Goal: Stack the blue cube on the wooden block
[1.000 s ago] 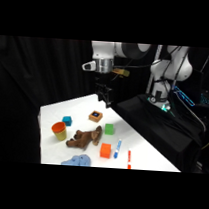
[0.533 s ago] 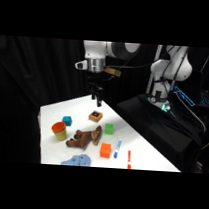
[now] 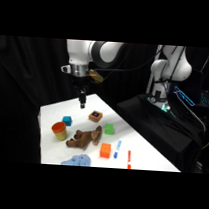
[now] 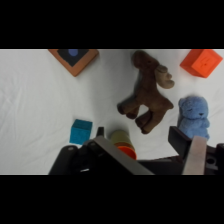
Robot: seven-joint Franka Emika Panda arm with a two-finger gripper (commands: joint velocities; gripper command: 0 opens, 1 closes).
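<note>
In the side view the white arm hangs its jaws (image 3: 82, 102) above the far part of the white surface (image 3: 140, 145), up off it and holding nothing; how far apart the fingers stand cannot be told here. Taking the brown plush animal (image 3: 85, 137) as the landmark, the blue cube (image 3: 67, 120) sits just behind it and to the picture's left, resting on the surface and apart from everything else. The wooden block (image 3: 96, 115), with its dark square mark on top, lies behind the plush to the right, well apart from the blue cube. An orange cup (image 3: 59, 130) stands left of the plush, just in front of the blue cube. A green cube (image 3: 109, 128) sits right of the plush, an orange cube (image 3: 105, 150) in front of it and to the right, and a blue plush (image 3: 76, 161) in front of it at the near edge. A blue marker (image 3: 117, 149) and a red marker (image 3: 129, 157) lie further right of the orange cube. In the wrist view the brown plush animal (image 4: 147, 92) lies mid-picture; the blue cube (image 4: 81, 131) is lower left of it, just above the black linkage, with nothing gripping it. The wooden block (image 4: 74, 57) is at the upper left, the orange cube (image 4: 201, 62) at the upper right, the blue plush (image 4: 194, 116) just right of the brown one, and the orange cup (image 4: 122, 142) peeks out below it, partly hidden by the linkage.
</note>
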